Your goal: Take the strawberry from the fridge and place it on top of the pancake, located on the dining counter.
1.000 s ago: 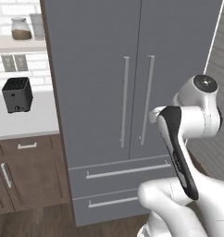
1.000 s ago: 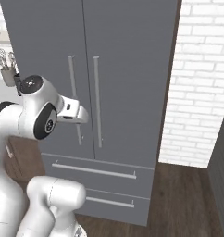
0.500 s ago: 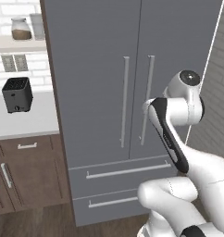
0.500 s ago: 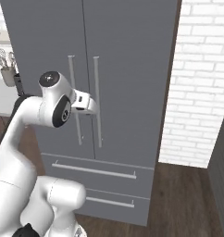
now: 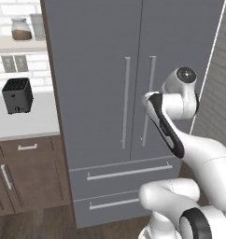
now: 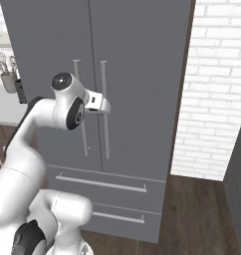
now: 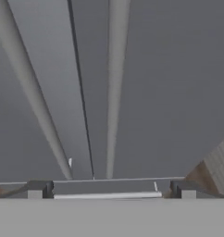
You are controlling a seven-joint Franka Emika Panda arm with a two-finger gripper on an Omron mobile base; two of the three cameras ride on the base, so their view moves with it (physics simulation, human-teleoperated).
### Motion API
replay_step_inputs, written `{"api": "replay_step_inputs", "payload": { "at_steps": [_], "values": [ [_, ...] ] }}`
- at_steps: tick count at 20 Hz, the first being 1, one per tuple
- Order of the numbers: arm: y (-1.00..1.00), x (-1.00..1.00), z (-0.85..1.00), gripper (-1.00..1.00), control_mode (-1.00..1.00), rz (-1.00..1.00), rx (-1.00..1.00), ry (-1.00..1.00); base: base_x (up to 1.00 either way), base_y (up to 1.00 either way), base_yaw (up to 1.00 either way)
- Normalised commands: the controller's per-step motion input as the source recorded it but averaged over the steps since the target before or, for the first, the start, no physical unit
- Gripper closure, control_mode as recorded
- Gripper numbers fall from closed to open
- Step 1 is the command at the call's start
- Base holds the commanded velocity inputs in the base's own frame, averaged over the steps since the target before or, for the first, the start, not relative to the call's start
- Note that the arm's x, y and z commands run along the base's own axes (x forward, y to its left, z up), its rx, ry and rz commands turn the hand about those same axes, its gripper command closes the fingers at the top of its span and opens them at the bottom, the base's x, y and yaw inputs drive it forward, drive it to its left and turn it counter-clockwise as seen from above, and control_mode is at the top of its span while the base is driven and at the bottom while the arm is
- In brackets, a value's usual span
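The tall grey fridge [image 5: 101,70] stands right in front of me with both doors closed. My gripper [image 6: 106,104] hovers just before the right door's silver bar handle [image 6: 104,124], near its upper part. In the hand view that handle [image 7: 115,92] runs up the middle, with the door seam and the left door's handle [image 7: 30,92] to its left. My gripper [image 7: 111,192] is open, its fingertips [image 7: 40,190] wide apart and nothing between them. The strawberry, the pancake and the dining counter are out of view.
Two drawers [image 5: 129,172] sit under the fridge doors. To the left are a white counter [image 5: 31,123] with a black toaster [image 5: 17,94], a jar [image 5: 21,29] on a shelf and a utensil holder [image 6: 9,79]. A white brick wall [image 6: 217,89] flanks the fridge's right side.
The arm has stretched forward, carrying the hand a short way up to the fridge's right door handle. The fridge doors stay closed.
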Motion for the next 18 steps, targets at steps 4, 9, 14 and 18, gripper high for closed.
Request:
{"api": "replay_step_inputs", "payload": {
  "at_steps": [4, 9, 14, 18],
  "values": [
    [-0.06, 0.36, 0.28, -1.0, -1.0, -0.07, 0.0, 0.0, 0.0, 0.0, 0.0],
    [-0.12, 0.34, 0.18, -1.0, -1.0, -0.01, 0.0, 0.0, 0.0, 0.0, 0.0],
    [-0.08, 0.4, 0.0, -1.0, -1.0, 0.0, 0.0, -0.04, 0.0, 0.0, 0.0],
    [0.0, 0.31, -0.11, -1.0, -1.0, 0.0, 0.0, -0.16, 0.0, 0.0, 0.0]
  ]
}}
